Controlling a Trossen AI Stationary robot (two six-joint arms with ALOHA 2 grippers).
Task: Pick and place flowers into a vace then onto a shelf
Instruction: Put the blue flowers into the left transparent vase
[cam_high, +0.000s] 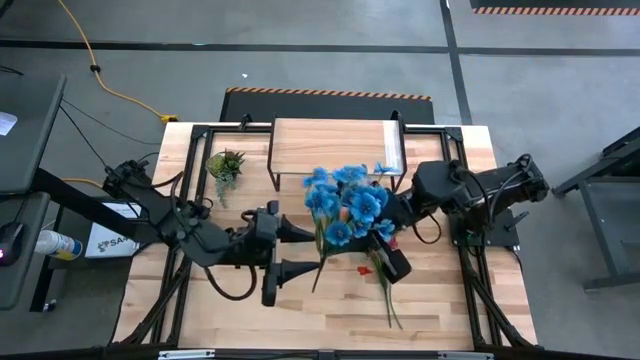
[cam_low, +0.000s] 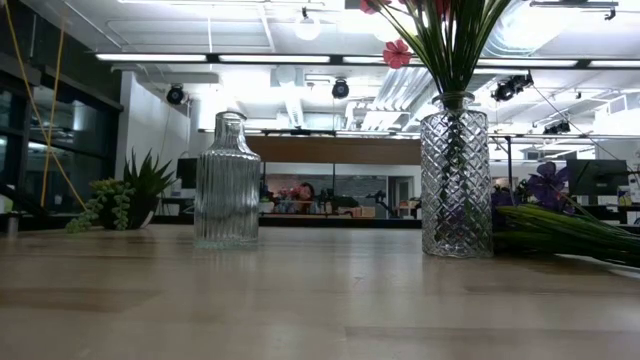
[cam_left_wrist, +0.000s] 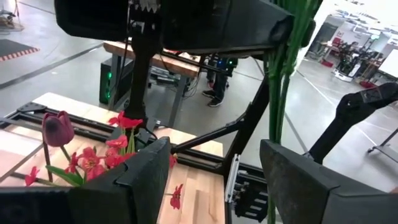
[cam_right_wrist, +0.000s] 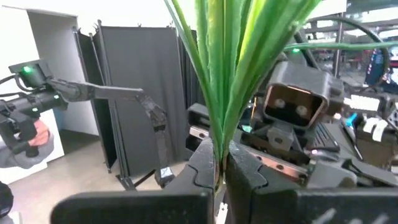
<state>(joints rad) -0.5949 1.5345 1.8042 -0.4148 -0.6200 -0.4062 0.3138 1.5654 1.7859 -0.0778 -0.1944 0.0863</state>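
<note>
The flowers (cam_high: 345, 200) are standing as a bunch over the middle of the counter (cam_high: 300, 310), just in front of the shelf (cam_high: 330, 145). Their stems are hanging down in the air, clear of a cut-glass vase (cam_low: 456, 185), so the long axis is running roughly vertical, blooms up. The right hand (cam_right_wrist: 222, 171) is pinching the green stems tight between its fingers, gripping from the right side of the bunch. The left hand (cam_high: 300, 250) is sitting just left of the bunch at stem level with its jaws standing wide and nothing between them; in its wrist view the stems (cam_left_wrist: 283, 74) are rising just beyond its fingers (cam_left_wrist: 149, 168). More loose flowers (cam_high: 385, 275) are lying flat on the counter right of centre, nearer the right arm. A second, ribbed bottle (cam_low: 227, 180) is standing empty, well apart from the vase. Judgement: the right arm is owning the bunch, and the shelf is lying straight behind it, but the left hand should be taking over the stems next.
</note>
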